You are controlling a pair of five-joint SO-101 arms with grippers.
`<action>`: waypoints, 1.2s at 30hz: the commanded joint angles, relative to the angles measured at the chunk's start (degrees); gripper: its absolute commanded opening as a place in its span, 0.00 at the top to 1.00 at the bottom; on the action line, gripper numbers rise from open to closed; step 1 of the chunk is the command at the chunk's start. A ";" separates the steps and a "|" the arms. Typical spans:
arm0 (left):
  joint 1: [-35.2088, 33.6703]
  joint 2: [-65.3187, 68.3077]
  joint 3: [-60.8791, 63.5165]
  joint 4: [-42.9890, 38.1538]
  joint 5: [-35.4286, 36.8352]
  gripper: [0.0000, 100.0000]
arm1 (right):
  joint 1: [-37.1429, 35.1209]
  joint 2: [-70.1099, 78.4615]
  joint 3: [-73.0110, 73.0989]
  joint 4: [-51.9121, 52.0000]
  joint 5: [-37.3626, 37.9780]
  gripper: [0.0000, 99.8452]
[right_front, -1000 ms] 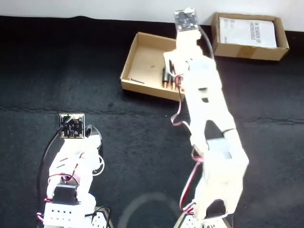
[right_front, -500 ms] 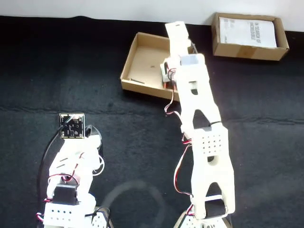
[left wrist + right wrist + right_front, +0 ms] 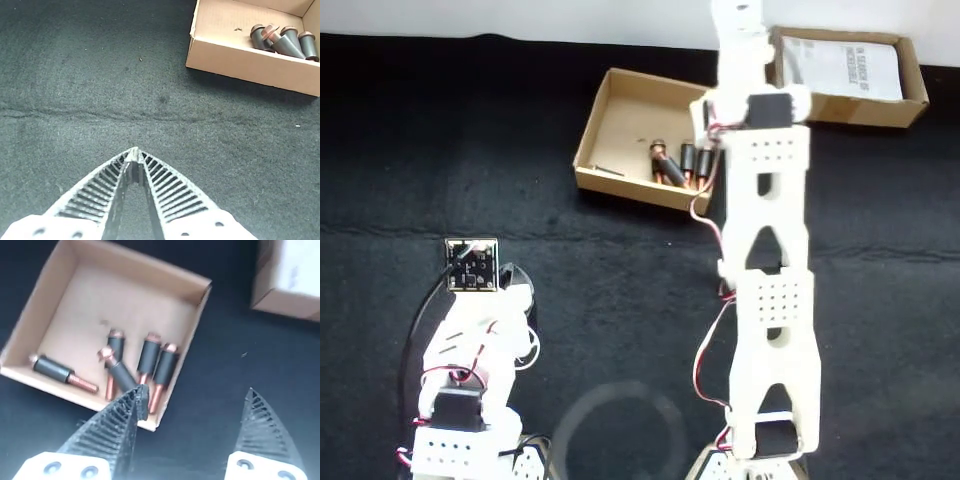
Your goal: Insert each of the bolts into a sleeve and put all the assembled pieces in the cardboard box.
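The open cardboard box [image 3: 620,125] lies on the black cloth near the table's far edge. Several assembled pieces [image 3: 675,165], dark sleeves on copper bolts, lie inside by its right wall; one more [image 3: 60,372] rests apart by another wall. My right arm [image 3: 765,200] stretches far out just right of that box. Its gripper [image 3: 196,392] is open and holds nothing, above the cloth beside the box wall [image 3: 197,305]. My left gripper [image 3: 134,151] is shut and empty over bare cloth, well short of the box [image 3: 245,55], whose pieces [image 3: 282,40] show inside.
A second cardboard box [image 3: 845,75] holding a white printed sheet stands at the far right, close to the right arm's end; it also appears as a box [image 3: 290,287] off to one side. The left arm [image 3: 470,340] is folded near the front edge.
The right arm has swung from over the box's right part to just right of it and stretched farther out, uncovering the pieces. The left arm has not moved.
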 commanded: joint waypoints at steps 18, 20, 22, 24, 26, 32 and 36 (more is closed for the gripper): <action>-0.22 -0.22 1.01 -0.09 -0.09 0.99 | -8.04 -54.02 54.90 0.75 0.09 0.73; -0.22 -0.22 1.01 0.00 -0.09 0.99 | -9.36 -59.82 63.52 0.75 0.09 0.73; -0.22 -0.22 1.01 0.09 -0.09 0.99 | -10.24 -65.10 71.96 0.75 0.00 0.73; -0.22 -0.22 1.01 0.09 -0.09 0.99 | -10.24 -70.55 80.92 0.75 0.00 0.73; -0.22 -0.22 1.01 0.18 -0.09 0.99 | -9.98 -75.65 89.98 0.66 0.00 0.73; -0.31 -0.22 1.01 0.35 -0.09 0.99 | -9.98 -90.24 114.59 0.66 0.09 0.73; -0.22 -0.22 1.01 2.90 -0.09 0.99 | -9.98 -99.12 126.20 0.22 0.09 0.73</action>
